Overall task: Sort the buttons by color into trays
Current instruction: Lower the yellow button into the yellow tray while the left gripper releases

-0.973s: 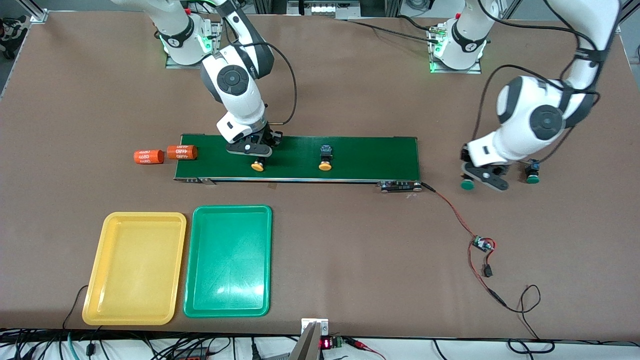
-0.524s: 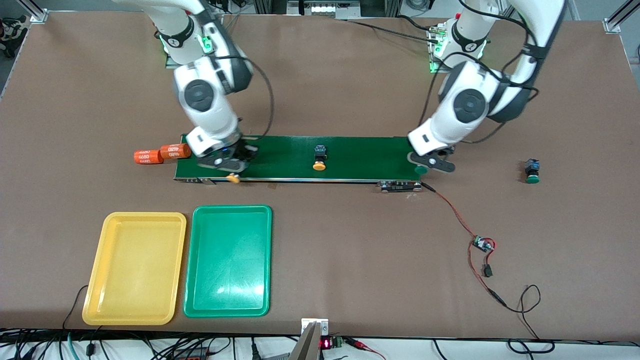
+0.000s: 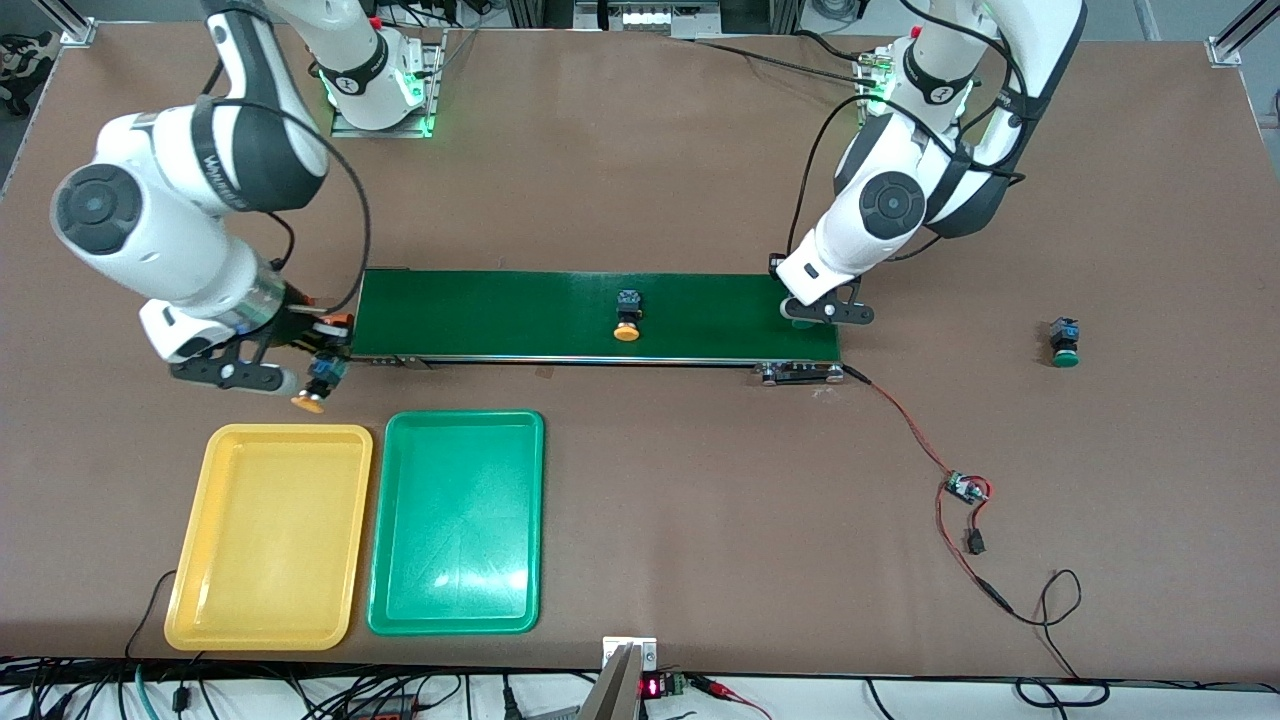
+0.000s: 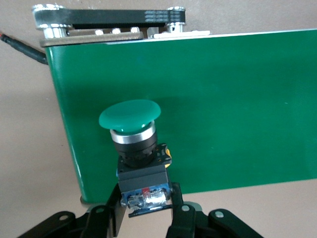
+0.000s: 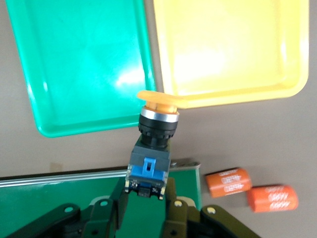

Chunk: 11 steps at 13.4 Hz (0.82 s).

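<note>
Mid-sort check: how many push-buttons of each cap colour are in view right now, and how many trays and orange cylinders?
Orange-yellow-capped push-buttons: 2, one in the right gripper, one on the dark-green conveyor belt.
Green-capped push-buttons: 2, one in the left gripper, one on the brown table.
Shallow plastic trays: 2, yellow, green.
Orange cylinders: 2.
Total: 8.

A big brown worktop fills the room – metal frame bars and tangled cables at its edges.
</note>
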### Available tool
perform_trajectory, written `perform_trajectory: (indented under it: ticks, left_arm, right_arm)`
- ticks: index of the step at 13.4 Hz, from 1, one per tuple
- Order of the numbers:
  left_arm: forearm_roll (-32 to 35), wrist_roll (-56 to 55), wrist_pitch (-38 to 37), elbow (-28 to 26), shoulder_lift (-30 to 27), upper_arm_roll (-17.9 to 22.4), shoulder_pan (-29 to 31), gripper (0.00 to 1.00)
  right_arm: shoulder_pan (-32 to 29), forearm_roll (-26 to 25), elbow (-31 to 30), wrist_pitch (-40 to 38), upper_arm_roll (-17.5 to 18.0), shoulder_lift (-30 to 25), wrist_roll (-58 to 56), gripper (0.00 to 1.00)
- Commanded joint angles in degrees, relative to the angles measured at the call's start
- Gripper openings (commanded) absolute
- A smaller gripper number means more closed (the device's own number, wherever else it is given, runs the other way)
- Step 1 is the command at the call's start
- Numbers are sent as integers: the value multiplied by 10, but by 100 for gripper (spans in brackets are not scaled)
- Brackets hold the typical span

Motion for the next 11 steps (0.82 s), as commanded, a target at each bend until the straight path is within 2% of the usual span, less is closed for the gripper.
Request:
perform_trajectory:
  ticks: [1, 3, 4, 5, 6, 9, 11]
  left_arm:
    - [-13, -4, 17, 21, 33, 1, -1, 4]
    - [-21, -5, 20, 23, 41, 1, -11, 5]
    - [-24, -3, 20, 24, 41, 2, -12, 21]
    - [-25, -1, 19, 29, 39, 2, -12, 78]
    - [-24, 3, 18, 34, 30, 2, -11, 100]
    - [-26, 3, 13, 53, -17, 8, 2, 100]
    - [-23, 2, -2, 53, -44, 9, 64, 100]
  right_arm:
    - [-42, -3, 57, -11, 9, 47, -55, 0]
    - [-74, -13, 66, -9, 9, 79, -98, 0]
    - [-85, -15, 67, -7, 8, 93, -120, 0]
    - [-89, -17, 73, -5, 7, 108, -132, 0]
    - [-97, -21, 91, -5, 4, 129, -134, 0]
    - [-107, -24, 137, 12, -12, 201, -130, 0]
    - [-115, -24, 152, 47, -17, 232, -133, 0]
